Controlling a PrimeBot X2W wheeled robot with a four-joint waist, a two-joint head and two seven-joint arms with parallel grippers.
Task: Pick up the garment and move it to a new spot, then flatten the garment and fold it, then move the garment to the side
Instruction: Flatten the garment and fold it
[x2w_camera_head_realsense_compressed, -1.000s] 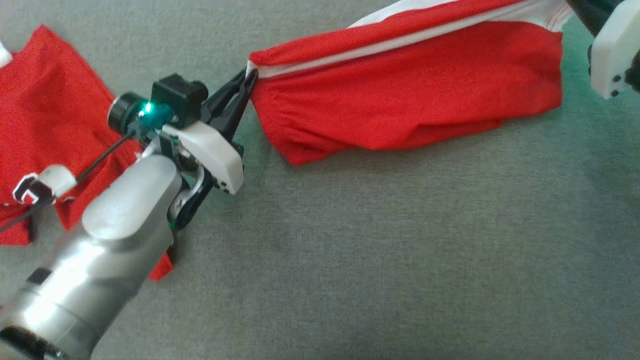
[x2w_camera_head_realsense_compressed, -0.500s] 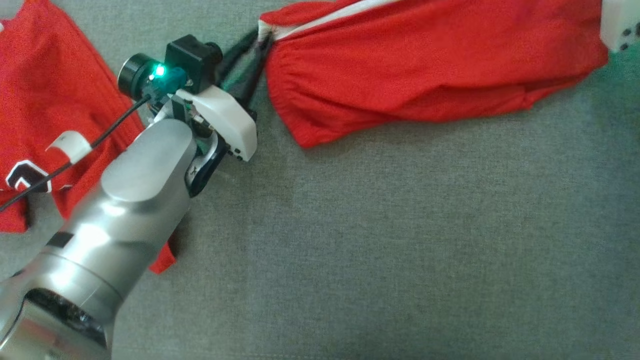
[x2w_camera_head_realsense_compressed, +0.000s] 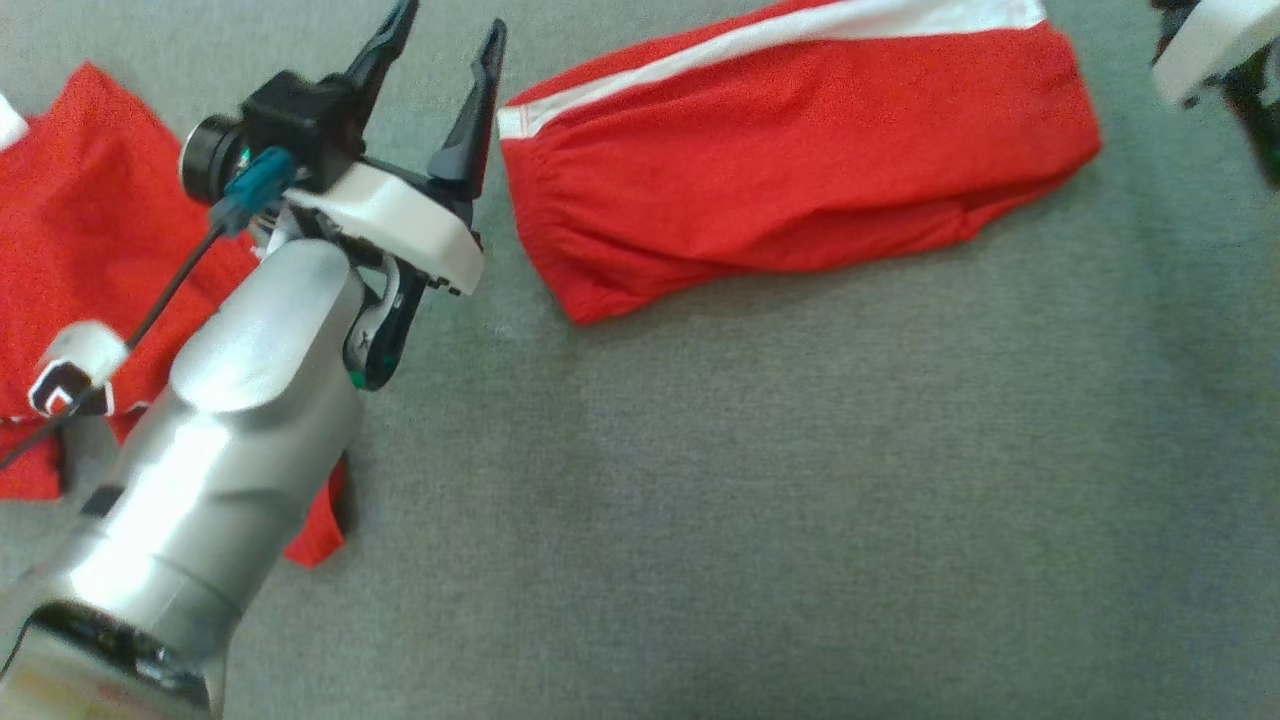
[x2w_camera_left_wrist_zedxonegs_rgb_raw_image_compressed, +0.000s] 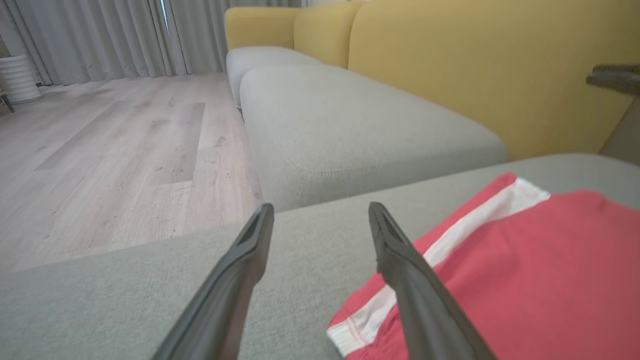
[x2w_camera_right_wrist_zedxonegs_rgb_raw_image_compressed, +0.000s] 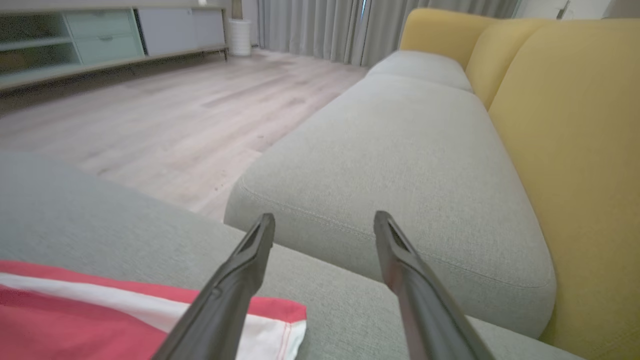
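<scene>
- Left gripper (x2w_camera_head_realsense_compressed: 450, 22) and right gripper (x2w_camera_right_wrist_zedxonegs_rgb_raw_image_compressed: 324, 216) just let go of shorts (x2w_camera_head_realsense_compressed: 790, 180); both spread, empty, at either end of shorts.
- Shorts lie on seat (x2w_camera_head_realsense_compressed: 800, 500); placing looks done, flattening next.

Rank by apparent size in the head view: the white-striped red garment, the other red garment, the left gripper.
1. white-striped red garment, largest.
2. other red garment, though the arm hides part and the frame cuts it, so unsure.
3. left gripper, smallest, despite being nearest the camera.
</scene>
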